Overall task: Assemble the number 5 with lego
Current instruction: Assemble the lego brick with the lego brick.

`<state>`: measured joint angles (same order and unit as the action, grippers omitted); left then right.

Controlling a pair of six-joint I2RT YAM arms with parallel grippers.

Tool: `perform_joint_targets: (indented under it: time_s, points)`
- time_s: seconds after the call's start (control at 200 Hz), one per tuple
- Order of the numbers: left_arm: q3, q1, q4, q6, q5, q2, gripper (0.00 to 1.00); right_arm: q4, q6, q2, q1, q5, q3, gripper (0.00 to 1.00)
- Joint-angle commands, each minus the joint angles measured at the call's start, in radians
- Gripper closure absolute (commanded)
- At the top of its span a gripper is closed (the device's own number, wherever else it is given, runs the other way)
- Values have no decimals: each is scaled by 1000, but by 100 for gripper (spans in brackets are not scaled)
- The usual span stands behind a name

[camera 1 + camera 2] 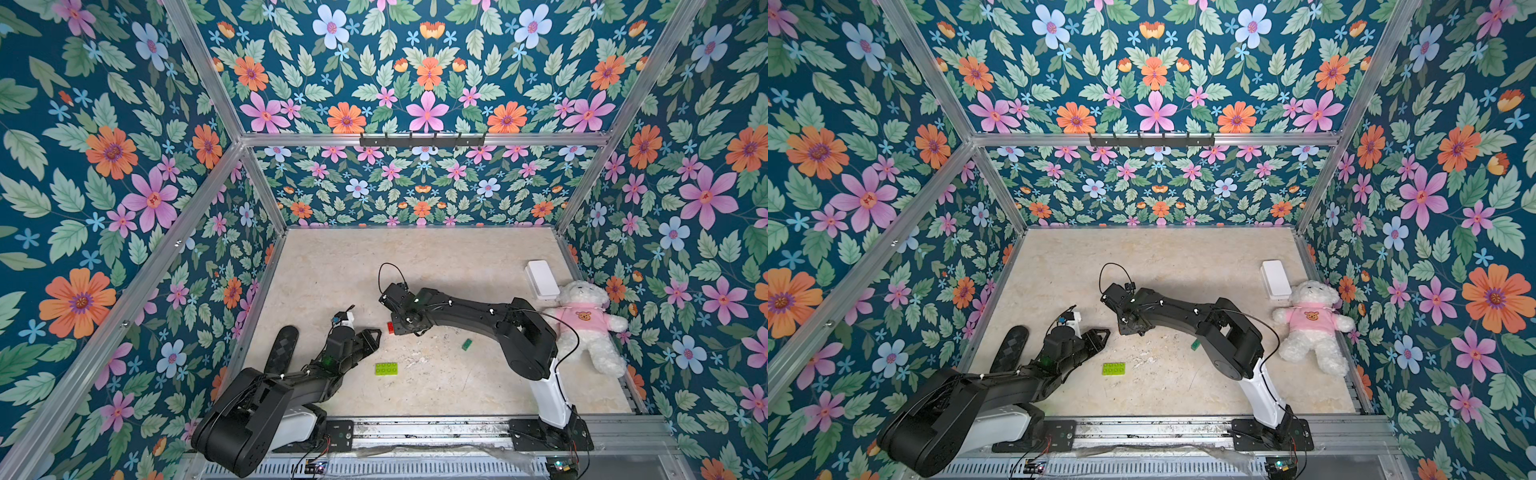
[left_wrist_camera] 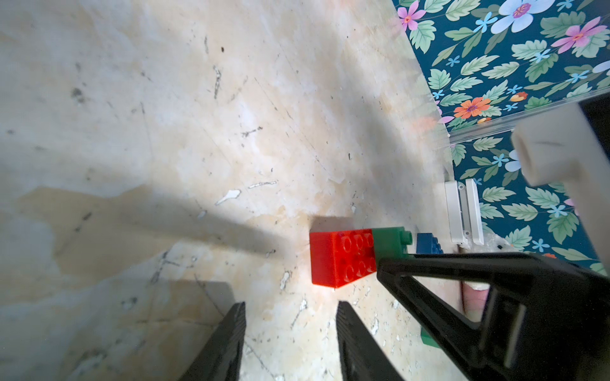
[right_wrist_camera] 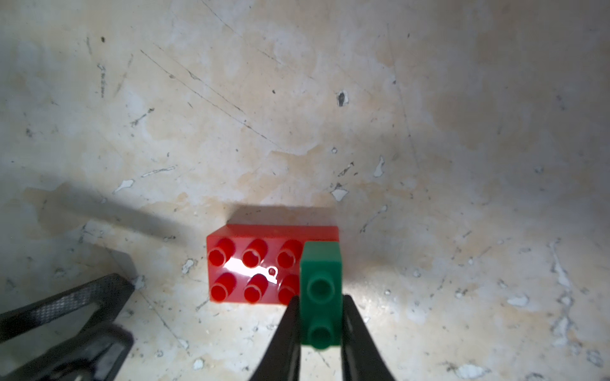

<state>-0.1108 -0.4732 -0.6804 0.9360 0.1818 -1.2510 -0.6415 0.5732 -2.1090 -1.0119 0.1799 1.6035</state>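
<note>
right gripper (image 3: 321,298): jaws narrow, closed on the dark-green brick (image 3: 321,280), one finger flat on each long side wall; nothing else held.
dark-green brick: small two-stud piece, studs up, sitting on one end of the red brick (image 3: 254,264); pressed home or only resting, cannot tell.
dark-green axis: long axis runs along the fingers, crosswise to the red brick's length.
red brick: flat on the table (image 3: 330,99), studs up, long axis level; six studs bare, the rest under the green piece. Only a sliver shows beside the right gripper in a top view (image 1: 390,327).
handling: judged light, rigid, hard glossy plastic with slick walls; so small a piece could twist or pop out of a pinch. Best hold looks like the flat side walls, clear of the studs. Push should go straight down; the red base looks free to skid.
left gripper (image 2: 291,305): partly open, empty, just short of the red brick's free end, not touching; probably placed to brace it.
blue brick (image 2: 427,244): just past the green end in the left wrist view; joined or apart, cannot tell.
lime-green brick (image 1: 386,368): loose, flat, studs up, near the left gripper; long axis side to side in both top views.
second dark-green brick (image 1: 467,344): loose, flat, apart from the red brick.
progress: figure barely begun, red plus one green.
</note>
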Motion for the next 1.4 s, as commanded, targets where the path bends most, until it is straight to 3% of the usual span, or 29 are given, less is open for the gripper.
perform_joint_targets:
  time_s: [0.0,0.375,0.595,0.785,1.395]
  points:
    - [-1,1,-15,-9,-1,1,51,-26,-9,7,-1,12,10,71]
    - [-4,1,-15,-8,1,-3,52,-45,-12,55,-1,39,22,68]
    - [-2,1,-18,-6,2,-2,52,-39,-19,31,-1,36,34,84]
    - [5,1,-21,-4,2,-2,52,-38,-25,18,0,35,44,91]
    - [8,2,-27,0,1,-3,52,-13,-18,14,1,10,-1,93]
